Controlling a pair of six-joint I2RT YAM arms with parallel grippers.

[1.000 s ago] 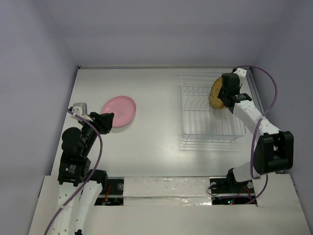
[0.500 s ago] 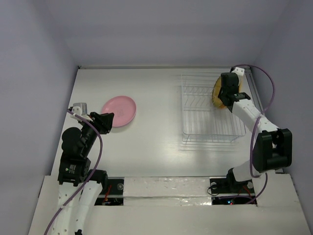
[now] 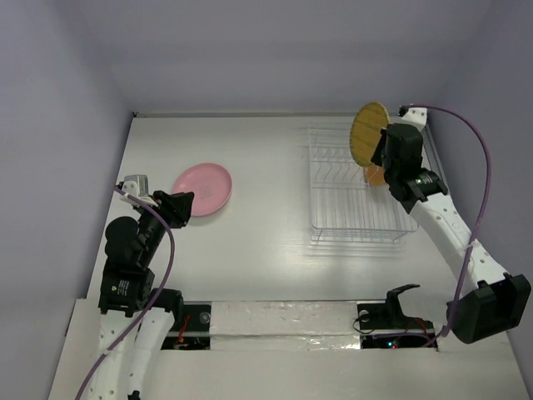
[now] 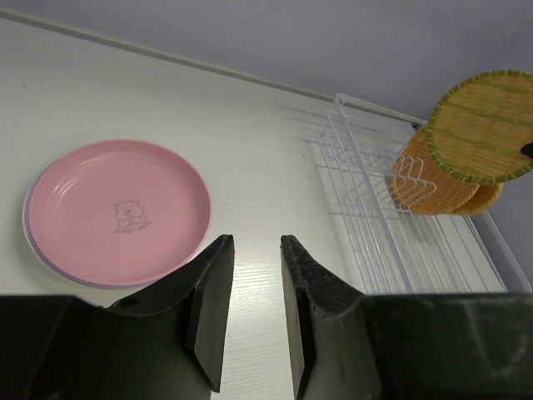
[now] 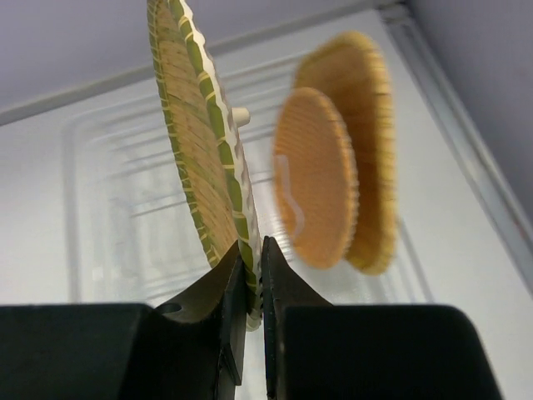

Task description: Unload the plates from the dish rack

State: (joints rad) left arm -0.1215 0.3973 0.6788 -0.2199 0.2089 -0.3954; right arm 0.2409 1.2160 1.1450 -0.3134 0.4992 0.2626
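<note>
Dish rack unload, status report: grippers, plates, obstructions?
Right gripper shut on round yellow woven green-rimmed plate, held above white wire dish rack. Left gripper open, empty, near round pink plate on table. Two orange woven plates stand in rack. No obstruction visible.

Soft, even light; racked orange plates [image 5: 321,179] blurred, right wrist view.

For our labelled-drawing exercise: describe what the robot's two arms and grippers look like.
Both the left arm and right arm are white tube-like segments joined by chunky black joints. A purple cable loops along each. The left gripper and right gripper each have two flat, black, tapering fingers.
</note>
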